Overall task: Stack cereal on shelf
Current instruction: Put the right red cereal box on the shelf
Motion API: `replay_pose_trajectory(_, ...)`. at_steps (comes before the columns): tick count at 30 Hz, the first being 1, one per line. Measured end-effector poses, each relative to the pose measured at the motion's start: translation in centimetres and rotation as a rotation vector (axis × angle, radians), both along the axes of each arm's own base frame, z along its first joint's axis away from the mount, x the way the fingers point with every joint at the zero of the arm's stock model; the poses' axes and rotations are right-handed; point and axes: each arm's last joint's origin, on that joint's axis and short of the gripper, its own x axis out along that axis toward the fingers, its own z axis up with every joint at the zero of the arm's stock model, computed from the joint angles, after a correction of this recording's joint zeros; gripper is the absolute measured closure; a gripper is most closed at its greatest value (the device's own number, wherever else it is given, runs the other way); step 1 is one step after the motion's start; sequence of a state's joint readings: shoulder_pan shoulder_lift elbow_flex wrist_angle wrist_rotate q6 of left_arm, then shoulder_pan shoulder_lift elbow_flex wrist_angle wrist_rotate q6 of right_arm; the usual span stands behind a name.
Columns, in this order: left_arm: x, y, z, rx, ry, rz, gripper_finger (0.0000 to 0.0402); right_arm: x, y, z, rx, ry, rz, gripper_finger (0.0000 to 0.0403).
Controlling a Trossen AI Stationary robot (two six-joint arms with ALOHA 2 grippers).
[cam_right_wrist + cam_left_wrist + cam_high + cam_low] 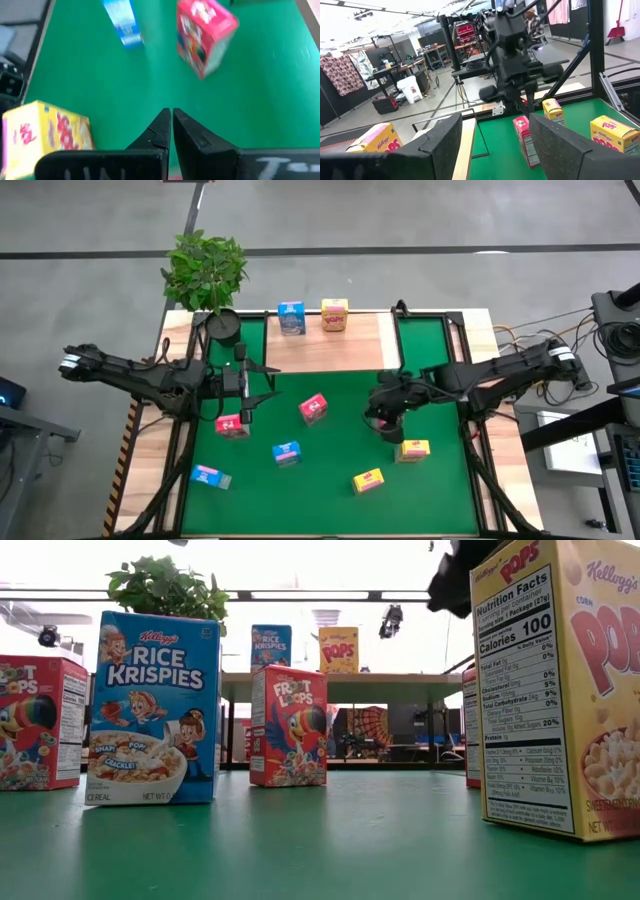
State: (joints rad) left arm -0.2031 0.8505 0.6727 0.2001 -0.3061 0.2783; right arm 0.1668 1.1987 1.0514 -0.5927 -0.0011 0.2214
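Note:
The shelf point(330, 345) stands at the far middle with a blue box point(291, 318) and a yellow box point(334, 314) upright on its board; the low view also shows the shelf point(400, 679). On the green mat stand three red boxes point(232, 425) point(313, 408), two blue boxes point(286, 452) point(210, 476) and two yellow boxes point(412, 449) point(367, 480). My left gripper point(245, 395) is open and empty above the left red box. My right gripper point(385, 420) is shut, above the mat just beyond the right-hand yellow box. A red sliver point(468, 725) shows below it.
A potted plant point(207, 272) stands at the shelf's far left corner. Black frame rails point(470, 450) run along the mat's sides. Open green mat lies between the boxes and the shelf's front edge point(330, 380).

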Motion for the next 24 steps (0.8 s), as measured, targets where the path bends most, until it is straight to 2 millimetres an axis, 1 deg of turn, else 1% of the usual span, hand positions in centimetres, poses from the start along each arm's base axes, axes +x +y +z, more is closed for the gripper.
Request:
replay_pose_trajectory(3, 0.2, 0.0, -0.1, 0.002, 0.008, 0.0, 0.0187, -0.7, -0.1, 1.0, 0.021, 0.084, -0.043, 0.039)
replay_pose_trajectory(6, 0.4, -0.1, -0.3, 0.004, 0.018, 0.0, 0.0187, -1.3, -0.2, 1.9, 0.022, 0.146, -0.06, 0.0373)
replay_pose_trajectory(9, 0.5, -0.1, -0.4, 0.006, 0.022, 0.0, 0.0187, -1.9, -0.3, 2.6, 0.01, 0.205, -0.061, 0.0339)
replay_pose_trajectory(11, 0.5, -0.1, -0.4, 0.008, 0.023, 0.0, 0.0187, -2.2, -0.4, 2.7, 0.003, 0.242, -0.062, 0.0308)
replay_pose_trajectory(14, 0.5, -0.1, -0.4, 0.008, 0.023, 0.0, 0.0187, -2.5, -0.5, 2.0, -0.006, 0.288, -0.063, 0.0257)
replay_pose_trajectory(18, 0.5, -0.1, -0.4, 0.009, 0.023, 0.0, 0.0187, -2.7, -0.5, 0.0, -0.033, 0.343, -0.041, 0.0194)
replay_pose_trajectory(21, 0.5, -0.1, -0.4, 0.009, 0.023, 0.0, 0.0187, -2.8, -0.5, -1.2, -0.054, 0.376, -0.019, 0.0161)
replay_pose_trajectory(24, 0.5, -0.1, -0.4, 0.019, 0.025, 0.001, 0.0187, -2.7, -0.5, -1.7, -0.055, 0.362, -0.003, 0.0139)
